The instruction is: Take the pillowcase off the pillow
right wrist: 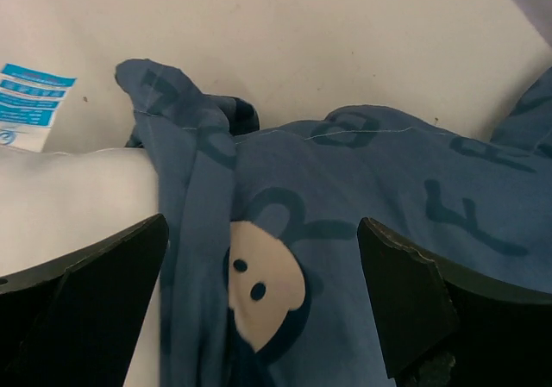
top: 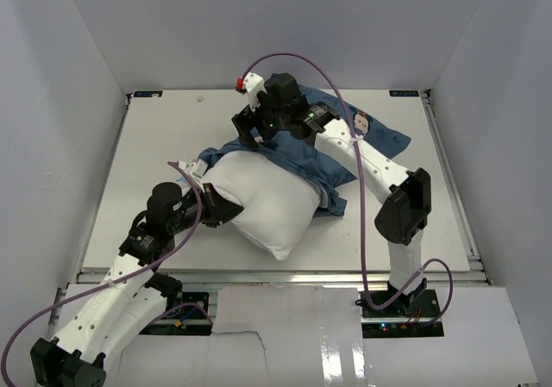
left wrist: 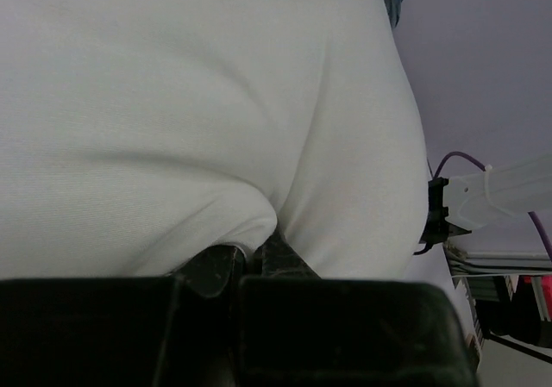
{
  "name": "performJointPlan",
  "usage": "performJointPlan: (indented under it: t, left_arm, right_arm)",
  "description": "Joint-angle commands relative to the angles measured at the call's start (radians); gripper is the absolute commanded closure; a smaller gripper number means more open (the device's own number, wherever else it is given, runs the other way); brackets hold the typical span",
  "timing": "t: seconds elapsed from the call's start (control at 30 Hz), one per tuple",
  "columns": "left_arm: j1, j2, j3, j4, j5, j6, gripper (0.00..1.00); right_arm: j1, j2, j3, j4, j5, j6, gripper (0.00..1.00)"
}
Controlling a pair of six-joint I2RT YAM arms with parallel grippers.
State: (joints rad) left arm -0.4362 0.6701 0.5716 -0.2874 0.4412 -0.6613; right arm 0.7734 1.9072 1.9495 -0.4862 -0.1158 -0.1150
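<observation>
Nearest the lens, the left gripper (left wrist: 259, 262) is seen closed tight on a pinched fold of the white pillow (left wrist: 198, 120), which is laid mid-table (mostly bare of its cover). The blue pillowcase (top: 332, 159) is bunched against the pillow's far side and spread toward the right rear of the table (top: 155, 146). Above it the right gripper (right wrist: 263, 258) is held wide open, with nothing gripped.

I get soft, even overhead light on the tabletop (top: 155, 146), with faint shadows beneath the pillow (top: 259, 206) and glare on the glossy sheet (top: 345, 344) at the near edge. In the wrist views, the left end effector (left wrist: 250, 262) and right end effector (right wrist: 263, 284) are near-black, blurred silhouettes.
</observation>
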Motion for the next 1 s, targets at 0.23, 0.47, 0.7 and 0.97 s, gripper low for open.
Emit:
performJointPlan:
  t: [0.23, 0.47, 0.7, 0.97]
  left_arm:
    - [-0.009, -0.055, 0.025, 0.048, 0.005, -0.003, 1.0]
    - [-0.007, -0.03, 0.135, -0.008, 0.007, 0.012, 1.0]
    - [-0.009, -0.026, 0.395, -0.16, -0.053, 0.045, 1.0]
    - [-0.007, -0.01, 0.444, -0.236, -0.192, 0.045, 1.0]
  right_arm:
    - [0.006, 0.205, 0.144, -0.081, -0.068, -0.071, 0.24]
    - [-0.068, 0.247, 0.173, 0.001, 0.148, 0.013, 0.92]
    - [-0.246, 0.187, 0.091, 0.14, 0.252, 0.147, 0.92]
    - [-0.342, 0.187, 0.0, 0.196, 0.307, 0.172, 0.92]
